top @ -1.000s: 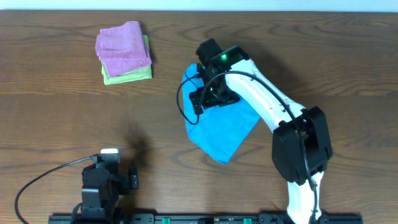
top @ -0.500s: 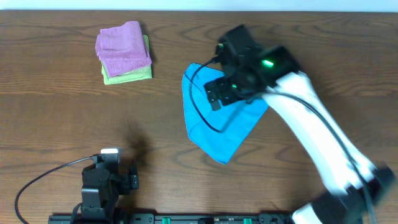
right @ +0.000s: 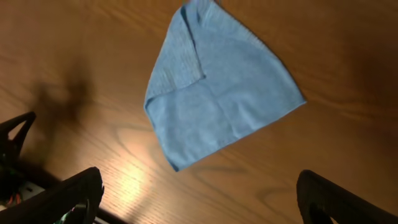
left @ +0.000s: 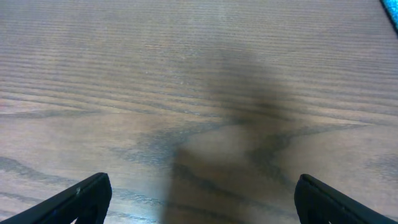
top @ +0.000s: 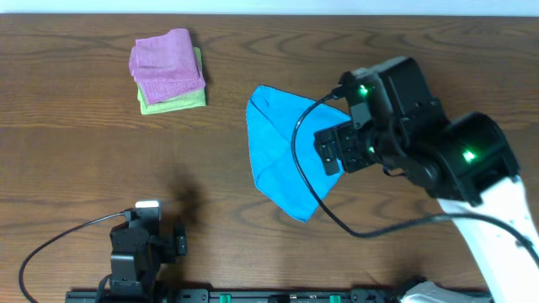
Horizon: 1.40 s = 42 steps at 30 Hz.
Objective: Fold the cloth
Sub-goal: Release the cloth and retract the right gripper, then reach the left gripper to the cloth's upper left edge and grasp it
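Observation:
The sky-blue cloth (top: pixel 282 151) lies flat on the wooden table, folded into a rough triangle with one flap laid over along its left edge. In the right wrist view the cloth (right: pixel 217 93) lies well below and ahead of the camera. My right gripper (top: pixel 335 148) hangs high above the cloth's right part, open and empty; it also shows in the right wrist view (right: pixel 199 202), with its fingertips (right: pixel 68 196) wide apart. My left gripper (top: pixel 152 231) rests at the table's front left, open and empty (left: pixel 202 202), away from the cloth.
A folded pink cloth (top: pixel 166 66) sits on a folded light green cloth (top: pixel 173 101) at the back left. The right arm's black cable (top: pixel 307 172) loops over the blue cloth. A black rail (top: pixel 253 295) runs along the front edge.
My right gripper has risen and moved to the right, off the cloth's upper middle. The cloth stays folded on the table. The left arm has not moved.

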Available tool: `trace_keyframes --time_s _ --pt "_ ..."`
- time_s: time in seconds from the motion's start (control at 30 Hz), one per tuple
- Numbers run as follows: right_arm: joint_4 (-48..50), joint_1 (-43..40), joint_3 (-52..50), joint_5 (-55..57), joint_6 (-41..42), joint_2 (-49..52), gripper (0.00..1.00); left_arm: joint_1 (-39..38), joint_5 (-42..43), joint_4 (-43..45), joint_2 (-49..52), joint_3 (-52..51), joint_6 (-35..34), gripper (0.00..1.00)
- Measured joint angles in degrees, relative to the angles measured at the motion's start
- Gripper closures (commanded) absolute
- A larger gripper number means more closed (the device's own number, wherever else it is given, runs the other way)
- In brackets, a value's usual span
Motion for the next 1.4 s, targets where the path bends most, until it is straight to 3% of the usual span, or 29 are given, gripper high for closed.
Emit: trace_keyframes --time_s 0.13,0.37,0.6,0.73,0.87,1.17,1.4 --pt "0.1 0.0 -0.1 2.0 0.2 -6.9 0.01 0.0 3.0 6.8 0.0 -1.5 -4.5 0.05" --pt "-0.4 -1.0 -4.2 10.3 2.8 -27.3 0.01 0.0 14.9 9.5 0.0 -1.6 -24.5 0.05" --pt "-3.7 -1.5 -9.7 13.4 11.1 -36.7 0.01 0.0 20.9 14.6 0.1 -1.6 -32.2 0.04" --pt "-5.7 -1.5 -11.1 13.4 13.0 -36.3 0.01 0.0 25.9 15.9 2.8 -0.3 -33.3 0.04" --pt "-5.8 -1.5 -13.8 12.8 13.8 -35.4 0.01 0.0 28.9 7.6 13.6 9.2 -31.1 0.04" --pt "-5.3 -1.5 -20.0 11.0 17.8 -31.2 0.01 -8.1 28.9 -23.8 53.3 52.8 -18.8 0.04" --pt "-3.9 -1.5 -25.7 14.0 25.2 -31.0 0.01 -18.3 25.9 -31.5 78.8 67.2 -12.7 0.04"
